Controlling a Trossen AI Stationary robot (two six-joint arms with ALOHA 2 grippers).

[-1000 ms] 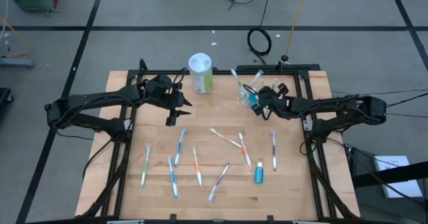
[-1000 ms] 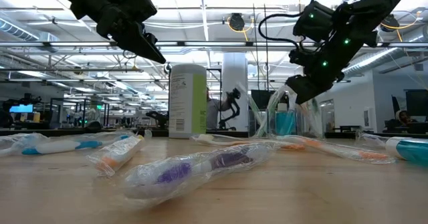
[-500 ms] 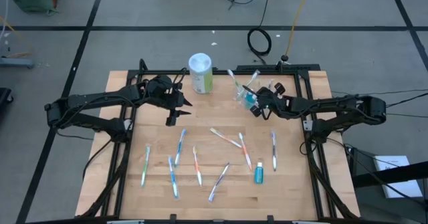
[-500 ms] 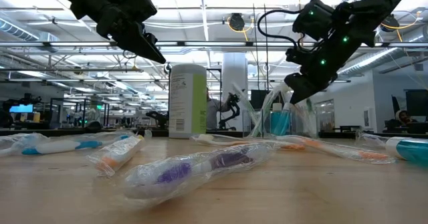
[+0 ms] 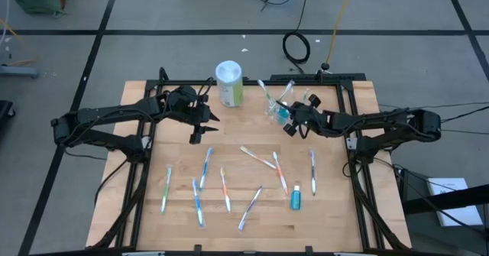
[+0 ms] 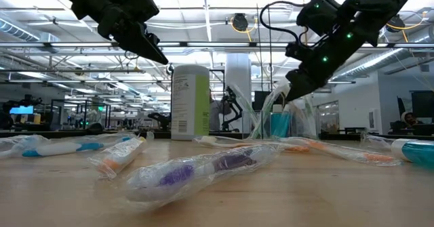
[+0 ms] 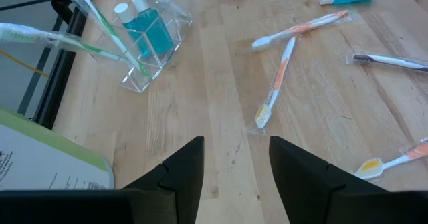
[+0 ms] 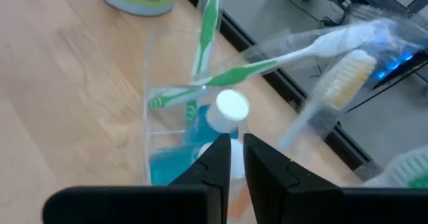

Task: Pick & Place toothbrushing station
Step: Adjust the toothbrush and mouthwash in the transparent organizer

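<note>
A small clear cup [image 5: 276, 107] stands far right of centre and holds green toothbrushes [image 8: 204, 30] and two teal bottles with white caps [image 8: 232, 107]. My right gripper [image 5: 288, 124] is at the cup's right side, shut on it. Several wrapped toothbrushes [image 5: 223, 189] and one teal bottle [image 5: 296, 199] lie flat on the wooden table. My left gripper [image 5: 200, 132] hangs open above the table, left of centre, with nothing between its fingers [image 7: 187, 170]. My right gripper pinches the clear cup's wall [image 8: 207, 134] near its rim, on the side facing the table's right edge. The fingers come slanting down from the table's right. The cup's base stays on the table, and the cup looks slightly tipped. Whether one finger reaches inside cannot be told.
A white and green canister [image 5: 229, 82] stands upright at the far edge, left of the cup. The loose brushes spread over the near half of the table. Bare wood lies between the two grippers [image 7: 221, 83].
My right gripper has rolled its wrist and edged toward the table's left, rising slightly. The cup has shifted a little leftward with it, and the brushes in it have swung along. My left gripper has kept still.
</note>
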